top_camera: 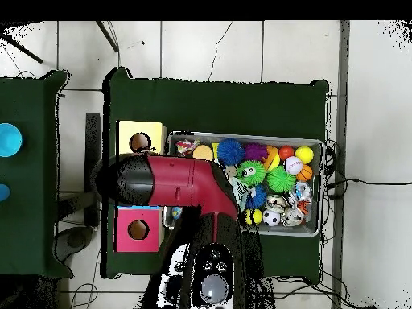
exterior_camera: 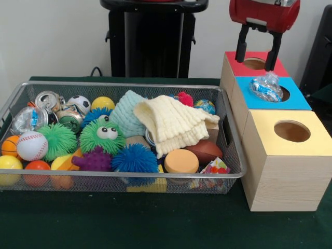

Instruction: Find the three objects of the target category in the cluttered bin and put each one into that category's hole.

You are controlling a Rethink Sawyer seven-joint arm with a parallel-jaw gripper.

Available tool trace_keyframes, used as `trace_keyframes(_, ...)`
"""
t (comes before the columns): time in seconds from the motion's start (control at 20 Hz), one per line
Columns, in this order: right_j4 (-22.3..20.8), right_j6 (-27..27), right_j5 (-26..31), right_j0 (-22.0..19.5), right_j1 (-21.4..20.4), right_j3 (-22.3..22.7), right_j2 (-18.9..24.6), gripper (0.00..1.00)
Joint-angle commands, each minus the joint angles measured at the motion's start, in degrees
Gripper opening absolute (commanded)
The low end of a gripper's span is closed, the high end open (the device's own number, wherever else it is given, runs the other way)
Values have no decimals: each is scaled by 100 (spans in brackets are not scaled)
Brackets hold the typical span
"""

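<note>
Beside the silver wire-mesh bin (exterior_camera: 124, 85), one crumpled clear plastic bottle (exterior_camera: 266, 87) lay on the blue-topped box (exterior_camera: 298, 98), below our empty, spread gripper (exterior_camera: 257, 54); another bottle (exterior_camera: 28, 120) remained inside.

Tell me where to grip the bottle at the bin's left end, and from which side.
Grip the bottle across its crumpled clear body, coming straight down from above. It lies on its side against the bin wall's left corner, with cans and balls crowding it, so sideways approaches look blocked. The end effector is open over the boxes.
</note>
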Motion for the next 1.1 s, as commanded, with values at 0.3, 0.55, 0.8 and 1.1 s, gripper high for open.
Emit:
trace_keyframes(0.3,51,579,-291,301,-241,1000,302,100)
trace_keyframes(0.55,-3,629,-94,424,-201,839,165,100)
trace_keyframes(0.8,-6,733,169,529,-202,692,-1,100)
trace_keyframes(1.1,184,691,182,438,-218,735,102,100)
